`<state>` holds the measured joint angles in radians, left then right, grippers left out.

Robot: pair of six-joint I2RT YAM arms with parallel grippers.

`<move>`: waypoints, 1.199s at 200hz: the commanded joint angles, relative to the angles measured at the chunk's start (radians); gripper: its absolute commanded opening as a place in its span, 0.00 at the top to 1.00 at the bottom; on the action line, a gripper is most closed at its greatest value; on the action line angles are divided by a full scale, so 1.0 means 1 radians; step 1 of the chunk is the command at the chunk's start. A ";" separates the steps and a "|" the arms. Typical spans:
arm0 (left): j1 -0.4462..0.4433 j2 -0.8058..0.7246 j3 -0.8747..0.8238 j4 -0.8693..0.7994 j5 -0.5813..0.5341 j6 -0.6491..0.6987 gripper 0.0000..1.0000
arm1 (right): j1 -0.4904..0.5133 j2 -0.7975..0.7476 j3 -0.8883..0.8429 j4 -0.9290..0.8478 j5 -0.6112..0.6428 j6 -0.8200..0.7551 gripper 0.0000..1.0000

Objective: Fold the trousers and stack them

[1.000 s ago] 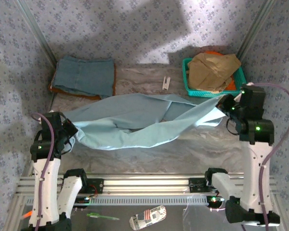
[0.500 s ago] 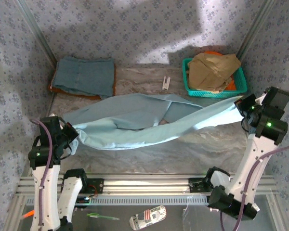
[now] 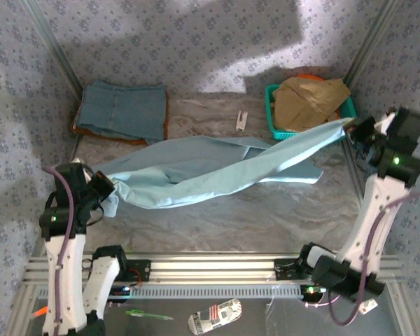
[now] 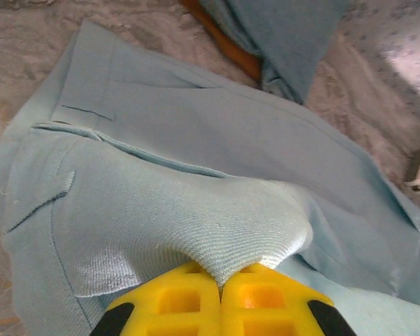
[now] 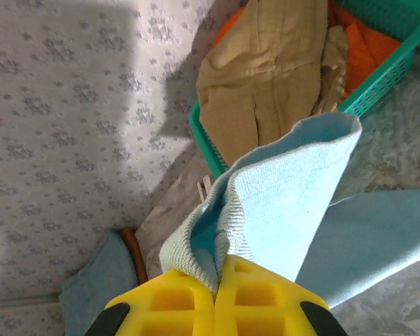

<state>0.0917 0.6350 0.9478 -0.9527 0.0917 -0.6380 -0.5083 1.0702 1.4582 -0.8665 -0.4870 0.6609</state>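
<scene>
The trousers (image 3: 217, 175) stretch across the middle of the counter (image 3: 266, 220), clamped at either end by the left end effector (image 3: 105, 189) and the right end effector (image 3: 355, 131), barring a straight reach from near to far. In front of them the counter lies bare. Behind, a folded denim stack (image 3: 122, 110) fills the far left corner and a green basket (image 3: 271, 108) heaped with tan cloth (image 3: 308, 101) the far right; between them lies a small white object (image 3: 241, 120). Walls (image 3: 14, 105) close both sides.
</scene>
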 commanded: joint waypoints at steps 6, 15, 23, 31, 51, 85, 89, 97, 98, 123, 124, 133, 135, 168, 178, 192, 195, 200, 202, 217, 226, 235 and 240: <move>0.008 -0.094 -0.068 -0.059 0.184 -0.022 0.83 | -0.106 -0.134 -0.233 -0.055 0.004 -0.024 1.00; 0.008 -0.136 -0.109 -0.059 0.274 -0.041 0.56 | -0.123 -0.163 -0.324 -0.062 0.048 -0.024 1.00; 0.006 -0.168 -0.116 -0.084 0.312 -0.048 0.38 | -0.146 -0.178 -0.377 -0.065 0.064 -0.024 0.77; -0.006 -0.163 -0.098 -0.129 0.312 -0.031 0.21 | -0.181 -0.188 -0.415 -0.062 0.048 -0.024 0.57; -0.015 -0.161 -0.014 -0.180 0.215 0.009 0.11 | -0.222 -0.196 -0.437 -0.038 0.019 -0.009 0.43; -0.015 -0.071 0.054 -0.060 0.190 -0.029 0.06 | -0.128 -0.199 -0.393 0.006 0.031 0.019 0.41; -0.015 -0.051 0.040 -0.032 0.206 -0.047 0.06 | -0.093 -0.199 -0.398 0.016 0.040 0.022 0.42; -0.016 -0.011 -0.004 0.037 0.262 -0.079 0.11 | -0.008 -0.198 -0.412 0.034 0.070 0.032 0.42; -0.016 -0.006 -0.010 0.047 0.269 -0.081 0.12 | 0.008 -0.198 -0.415 0.036 0.075 0.033 0.42; -0.095 0.101 -0.171 0.257 0.241 -0.170 0.18 | 0.353 -0.171 -0.544 0.143 0.223 0.074 0.52; -0.101 0.105 -0.175 0.262 0.235 -0.171 0.19 | 0.366 -0.169 -0.549 0.147 0.231 0.074 0.52; -0.157 0.157 -0.209 0.325 0.179 -0.184 0.18 | 0.470 -0.133 -0.595 0.183 0.275 0.080 0.58; -0.169 0.170 -0.216 0.336 0.169 -0.187 0.18 | 0.489 -0.121 -0.607 0.192 0.281 0.080 0.60; -0.265 0.402 -0.324 0.558 0.068 -0.269 0.18 | 0.579 0.087 -0.726 0.316 0.269 0.067 1.00; -0.262 0.453 -0.345 0.603 0.042 -0.289 0.19 | 0.576 0.129 -0.742 0.326 0.272 0.054 1.00; -0.259 0.500 -0.366 0.640 -0.006 -0.301 0.19 | 0.567 0.152 -0.777 0.341 0.298 0.051 1.00; -0.258 0.505 -0.371 0.643 -0.019 -0.304 0.19 | 0.561 0.155 -0.785 0.345 0.303 0.054 1.00; -0.250 0.512 -0.379 0.652 -0.035 -0.308 0.19 | 0.550 0.162 -0.799 0.349 0.309 0.056 1.00; -0.247 0.516 -0.384 0.657 -0.041 -0.308 0.18 | 0.545 0.164 -0.804 0.349 0.311 0.058 1.00; -0.205 0.543 -0.419 0.695 -0.070 -0.333 0.17 | 0.497 0.187 -0.837 0.352 0.309 0.067 1.00; -0.165 0.565 -0.439 0.727 -0.059 -0.343 0.18 | 0.466 0.194 -0.859 0.354 0.305 0.071 1.00; -0.125 0.594 -0.454 0.749 -0.048 -0.349 0.18 | 0.433 0.195 -0.879 0.355 0.297 0.071 1.00; -0.106 0.608 -0.461 0.757 -0.044 -0.350 0.18 | 0.413 0.194 -0.889 0.354 0.294 0.069 1.00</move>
<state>-0.0940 1.1877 0.5270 -0.3035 0.0902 -0.9432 -0.0284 1.2541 0.6182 -0.5228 -0.2104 0.7227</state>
